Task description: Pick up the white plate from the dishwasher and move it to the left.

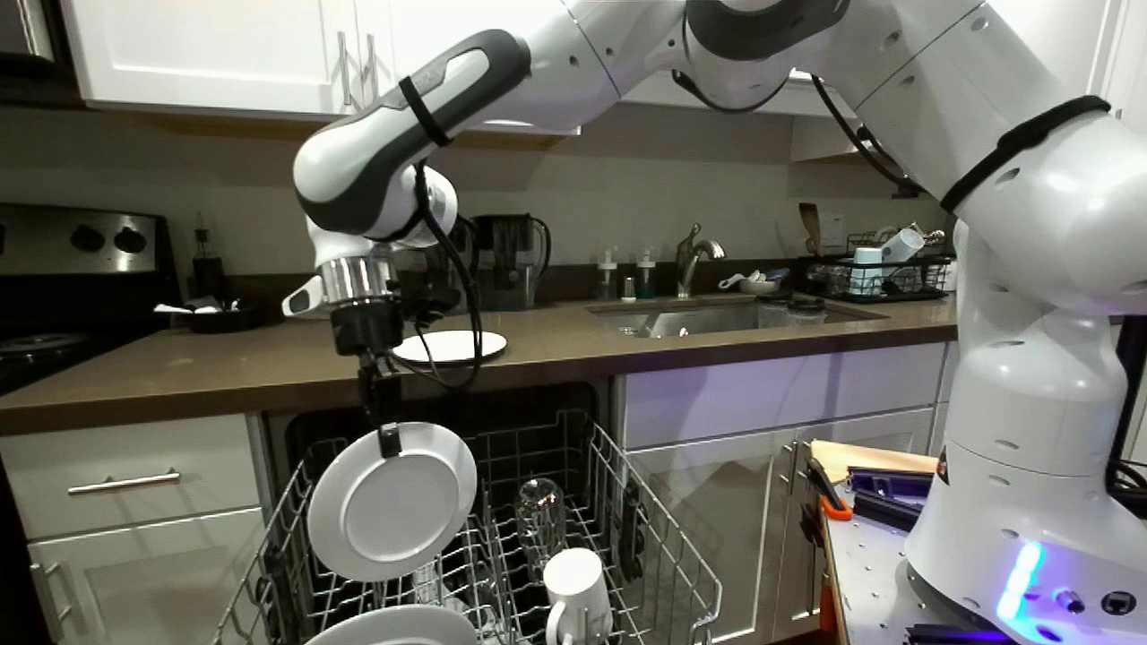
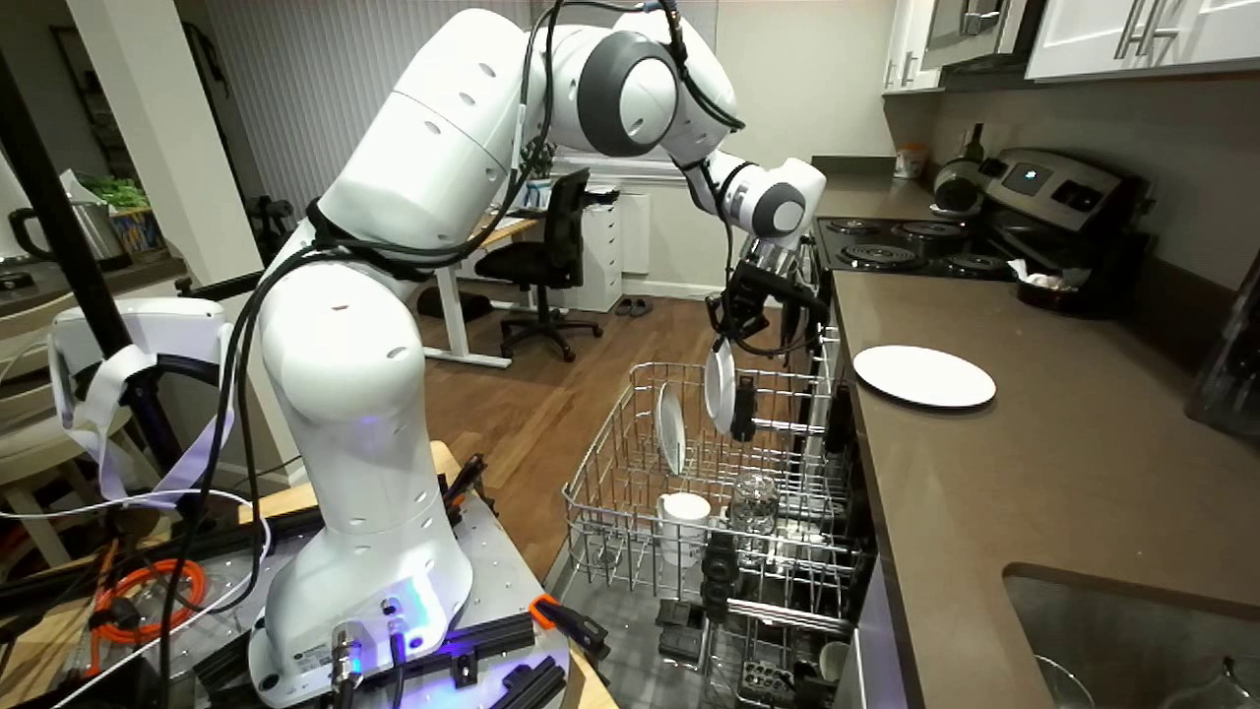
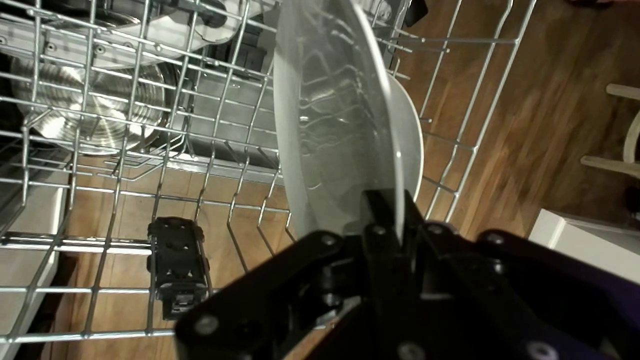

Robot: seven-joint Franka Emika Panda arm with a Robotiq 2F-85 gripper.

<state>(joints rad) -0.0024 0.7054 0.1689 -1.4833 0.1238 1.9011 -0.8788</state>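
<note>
My gripper (image 1: 390, 439) is shut on the rim of the white plate (image 1: 392, 511), which hangs nearly upright below the fingers. The plate also shows in an exterior view (image 2: 721, 389), almost edge-on, and in the wrist view (image 3: 335, 135), where the fingertips (image 3: 387, 212) pinch its edge. The dishwasher's wire rack (image 1: 657, 504) is pulled out; it also shows in an exterior view (image 2: 600, 426). The plate is over the rack, its lower part below the level of the rack's top rim. I cannot tell whether its bottom edge touches the tines.
Another white plate (image 1: 394, 627) stands in the rack beside the held one. A white mug (image 1: 578, 582) and a clear glass (image 1: 540, 515) are in the rack. The counter edge (image 1: 556, 367) runs behind the gripper. A white plate (image 2: 923, 376) lies flat on the counter.
</note>
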